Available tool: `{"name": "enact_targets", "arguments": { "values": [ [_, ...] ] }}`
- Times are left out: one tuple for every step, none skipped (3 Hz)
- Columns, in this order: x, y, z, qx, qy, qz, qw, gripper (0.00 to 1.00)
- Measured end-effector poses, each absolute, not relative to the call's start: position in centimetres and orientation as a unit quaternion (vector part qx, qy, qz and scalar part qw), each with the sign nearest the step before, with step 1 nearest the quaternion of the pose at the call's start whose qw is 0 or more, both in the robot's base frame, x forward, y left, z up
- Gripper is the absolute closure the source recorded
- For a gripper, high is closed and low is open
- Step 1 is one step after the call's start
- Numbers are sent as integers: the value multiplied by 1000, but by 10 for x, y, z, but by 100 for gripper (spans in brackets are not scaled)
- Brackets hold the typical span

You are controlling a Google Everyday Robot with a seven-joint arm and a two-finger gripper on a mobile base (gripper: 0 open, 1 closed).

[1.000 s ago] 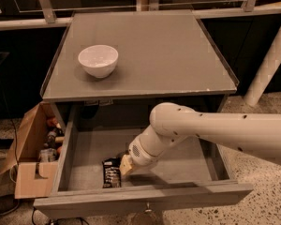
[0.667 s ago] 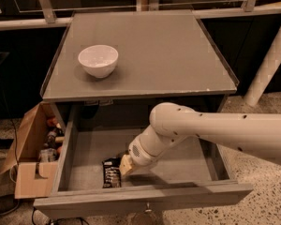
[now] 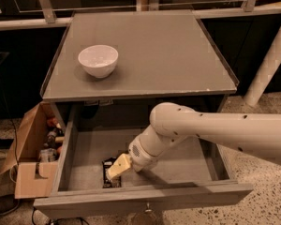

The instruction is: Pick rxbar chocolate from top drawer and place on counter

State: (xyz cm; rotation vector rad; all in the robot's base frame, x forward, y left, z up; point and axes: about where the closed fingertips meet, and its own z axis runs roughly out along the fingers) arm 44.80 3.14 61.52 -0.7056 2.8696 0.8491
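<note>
The top drawer [image 3: 187, 168] stands open beneath the counter [image 3: 178, 55], and a rising arm could be struck against the counter's near edge. The flat rxbar chocolate [image 3: 110, 181], alone near-left on the drawer floor, could be dropped if lifted. The gripper [image 3: 118, 168] is set on it, but whether it is gripped cannot be told. Bottles are held in the cardboard box [image 3: 28, 184] at left.

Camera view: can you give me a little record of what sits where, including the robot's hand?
Drawer: wide grey top drawer, pulled open
Snack: small black-wrapped rxbar chocolate, on drawer floor, front left
Robot hand: gripper, inside drawer, over the bar
Top: flat grey counter, holding round white bowl, left side
Beside: brown cardboard box, left of drawer
</note>
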Motion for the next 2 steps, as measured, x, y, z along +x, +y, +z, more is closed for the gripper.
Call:
{"name": "enact_targets", "arguments": {
  "values": [
    [448,31,615,-229,933,276,33,0],
    [448,31,617,-229,933,276,34,0]
  ]
}}
